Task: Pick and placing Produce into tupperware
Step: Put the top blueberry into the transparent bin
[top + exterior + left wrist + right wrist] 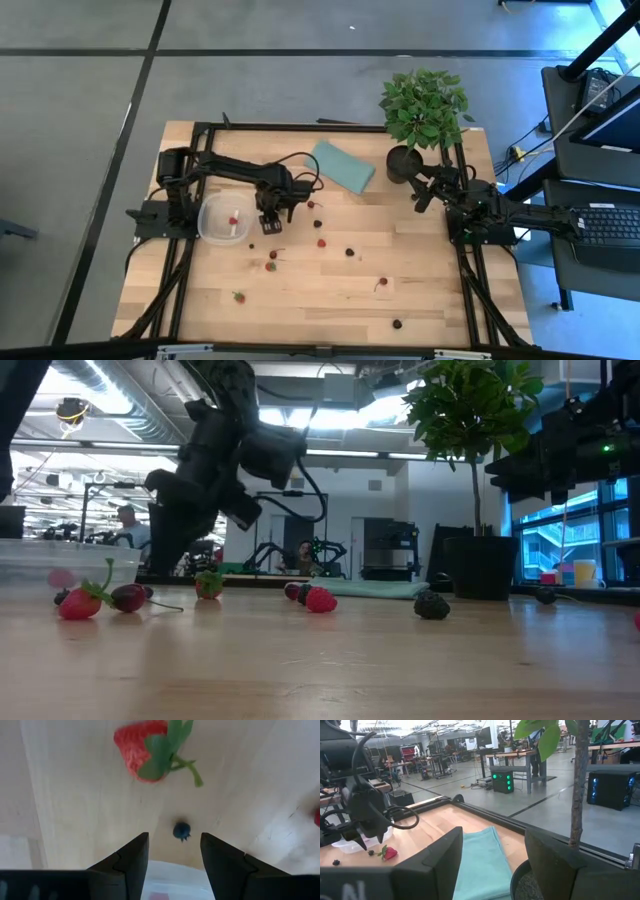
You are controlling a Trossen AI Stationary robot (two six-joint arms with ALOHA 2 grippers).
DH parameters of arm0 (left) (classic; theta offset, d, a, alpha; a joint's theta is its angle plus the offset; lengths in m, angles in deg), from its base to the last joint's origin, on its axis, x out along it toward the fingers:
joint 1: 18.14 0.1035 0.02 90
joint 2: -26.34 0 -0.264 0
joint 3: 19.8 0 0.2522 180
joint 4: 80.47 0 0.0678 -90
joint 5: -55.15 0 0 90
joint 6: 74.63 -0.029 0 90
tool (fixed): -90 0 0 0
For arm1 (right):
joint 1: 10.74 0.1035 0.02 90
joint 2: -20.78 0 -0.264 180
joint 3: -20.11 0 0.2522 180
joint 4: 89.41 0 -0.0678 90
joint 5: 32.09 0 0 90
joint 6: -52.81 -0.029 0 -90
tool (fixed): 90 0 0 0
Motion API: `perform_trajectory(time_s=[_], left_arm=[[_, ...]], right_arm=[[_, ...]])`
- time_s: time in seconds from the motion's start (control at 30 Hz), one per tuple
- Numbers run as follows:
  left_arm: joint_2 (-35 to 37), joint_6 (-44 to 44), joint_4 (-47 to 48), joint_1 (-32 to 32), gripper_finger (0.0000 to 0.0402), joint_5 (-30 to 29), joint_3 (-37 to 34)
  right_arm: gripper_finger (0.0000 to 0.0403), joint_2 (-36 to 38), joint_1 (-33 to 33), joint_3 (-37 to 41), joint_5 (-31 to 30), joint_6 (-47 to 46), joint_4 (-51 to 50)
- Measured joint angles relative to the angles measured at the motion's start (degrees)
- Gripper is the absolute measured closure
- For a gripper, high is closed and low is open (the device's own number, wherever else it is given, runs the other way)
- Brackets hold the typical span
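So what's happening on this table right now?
The left gripper hangs open and empty beside the clear container, above a small dark berry and a strawberry. One red fruit is already in the container; others lie scattered across the table. The right gripper waits, open, by the potted plant.

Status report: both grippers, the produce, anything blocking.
Left gripper open, empty, beside tupperware, over a dark berry. Right gripper open, idle by potted plant. One berry in, rest scattered. Nothing blocking.
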Motion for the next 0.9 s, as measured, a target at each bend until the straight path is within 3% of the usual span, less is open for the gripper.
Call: perform_trajectory(time_s=[0.13,0.9], left_arm=[[0.0,-1.6,-1.2,0.0,0.0229,-2.9,0.0],[0.0,-1.6,-1.3,-3.4,0.0229,-4.1,0.0]], right_arm=[[0.0186,0.0,0.0,0.0,0.0,-0.2,0.0],[0.0186,0.0,0.0,0.0,0.0,-1.5,0.0]])
